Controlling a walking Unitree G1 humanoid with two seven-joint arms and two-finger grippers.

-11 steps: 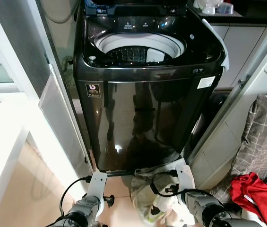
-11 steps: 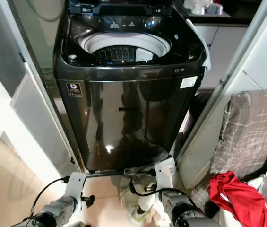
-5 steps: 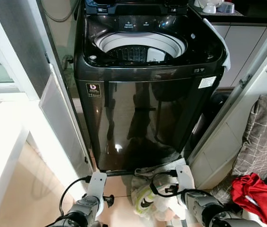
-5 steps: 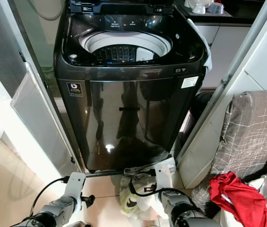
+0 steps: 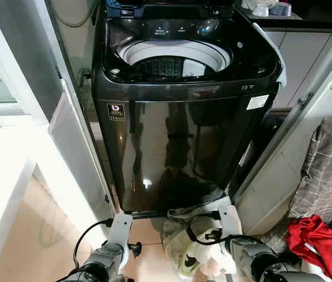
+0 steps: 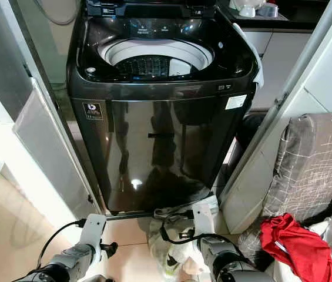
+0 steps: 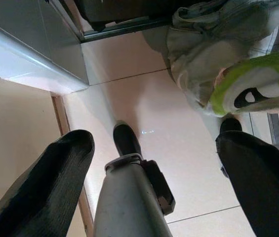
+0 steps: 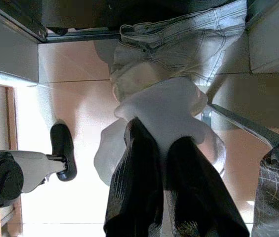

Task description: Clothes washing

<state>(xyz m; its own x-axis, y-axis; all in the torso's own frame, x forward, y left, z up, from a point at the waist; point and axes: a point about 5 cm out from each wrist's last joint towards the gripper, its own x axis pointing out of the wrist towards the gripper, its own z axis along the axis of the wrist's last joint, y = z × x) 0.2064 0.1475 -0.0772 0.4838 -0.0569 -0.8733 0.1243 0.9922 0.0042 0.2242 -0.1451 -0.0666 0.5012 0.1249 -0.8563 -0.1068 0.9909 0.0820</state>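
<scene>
The black top-loading washing machine [image 5: 183, 100] stands open ahead, its white drum [image 5: 174, 59] exposed. At its foot a bundle of clothes [image 8: 179, 49] hangs above the tiled floor [image 7: 144, 108] — pale denim with a white garment [image 8: 164, 108] on top. The right claw [image 8: 166, 148] is clamped on that white garment. The left claw [image 7: 154, 163] hangs spread apart above the floor. A red cloth [image 5: 318, 241], possibly a shirt, lies by the sofa.

A black top-loading washing machine [image 5: 183, 147] stands open, its pale drum rim [image 5: 174, 56] showing and its glossy front facing the room. On the tiled floor [image 7: 144, 123] just before its base hangs a bunched bundle of clothes [image 8: 169, 113]: pale faded jeans, white cloth and a lime-green piece with a black mark, with the white cloth pinched between closed black fingers.
</scene>
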